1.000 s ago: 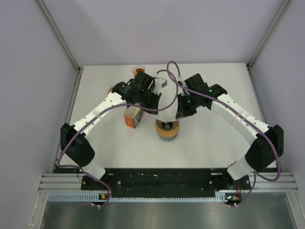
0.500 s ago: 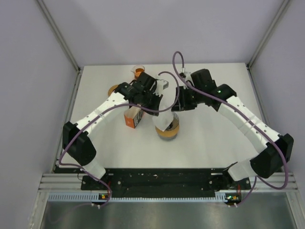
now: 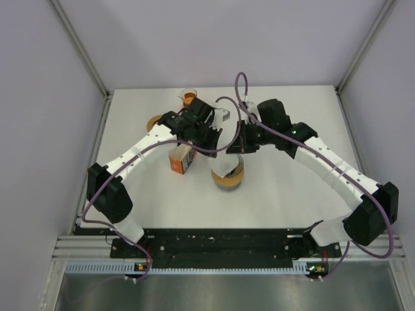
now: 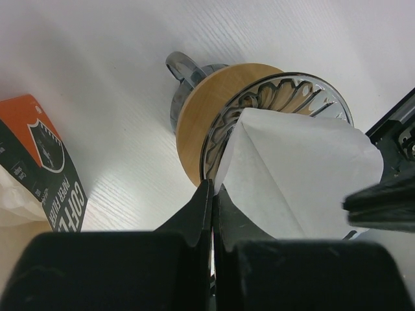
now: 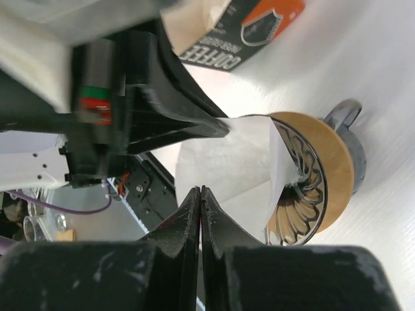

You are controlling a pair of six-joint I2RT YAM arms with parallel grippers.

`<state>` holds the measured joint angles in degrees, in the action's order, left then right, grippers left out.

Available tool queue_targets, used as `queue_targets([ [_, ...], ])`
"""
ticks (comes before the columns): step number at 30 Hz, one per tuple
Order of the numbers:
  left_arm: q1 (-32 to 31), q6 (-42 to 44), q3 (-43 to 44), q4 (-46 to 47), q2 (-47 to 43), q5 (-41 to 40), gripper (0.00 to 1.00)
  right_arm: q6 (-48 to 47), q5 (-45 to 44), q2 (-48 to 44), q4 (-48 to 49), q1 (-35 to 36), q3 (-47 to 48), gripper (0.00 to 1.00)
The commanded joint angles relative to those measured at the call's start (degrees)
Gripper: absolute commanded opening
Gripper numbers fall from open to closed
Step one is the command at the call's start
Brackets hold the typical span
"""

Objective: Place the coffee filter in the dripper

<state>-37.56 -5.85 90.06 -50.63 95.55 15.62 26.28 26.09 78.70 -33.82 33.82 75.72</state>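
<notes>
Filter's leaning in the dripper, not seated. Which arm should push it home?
Left, probably. The left gripper is shut on the coffee filter, which leans into the dripper. The right gripper is shut at the opposite edge, with no clear grip there.

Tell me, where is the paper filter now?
In the left wrist view, the coffee filter sticks out of the glass dripper mid-table, its edge pinched by the left gripper, with the orange filter box to its left.
</notes>
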Motion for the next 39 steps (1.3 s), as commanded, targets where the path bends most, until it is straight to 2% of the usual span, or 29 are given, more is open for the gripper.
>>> queue_targets([
  [1,-0.23,0.22,2.31,0.27,0.43,1.43,0.00,2.54,0.12,1.90,3.24,1.33,-1.63,0.00],
  [4,-0.23,0.49,3.36,-0.52,0.95,1.70,0.00,2.63,-2.96,2.69,3.33,1.42,-2.77,0.00],
  [18,0.38,0.66,4.33,-1.49,1.40,3.54,0.00,3.60,-4.64,4.19,5.43,1.51,-7.78,0.00],
  [24,1.00,2.24,6.61,-3.07,1.05,5.30,0.30,2.46,-8.32,4.62,4.56,3.44,-7.26,0.00],
  [28,2.66,2.51,8.90,-4.21,0.43,7.14,0.53,0.18,-12.98,6.64,0.35,5.37,-4.19,0.00],
  [30,3.98,2.51,9.95,-5.00,0.17,9.07,0.60,-0.97,-15.35,7.69,-1.76,6.51,-2.43,0.00],
  [35,8.63,-1.26,9.70,-4.74,-2.02,12.32,0.64,-3.25,-20.19,10.51,-5.81,10.11,2.49,0.00],
  [39,13.47,-8.38,1.72,0.95,-6.59,13.21,0.64,-4.66,-24.23,13.67,-9.84,12.75,7.06,0.00],
])
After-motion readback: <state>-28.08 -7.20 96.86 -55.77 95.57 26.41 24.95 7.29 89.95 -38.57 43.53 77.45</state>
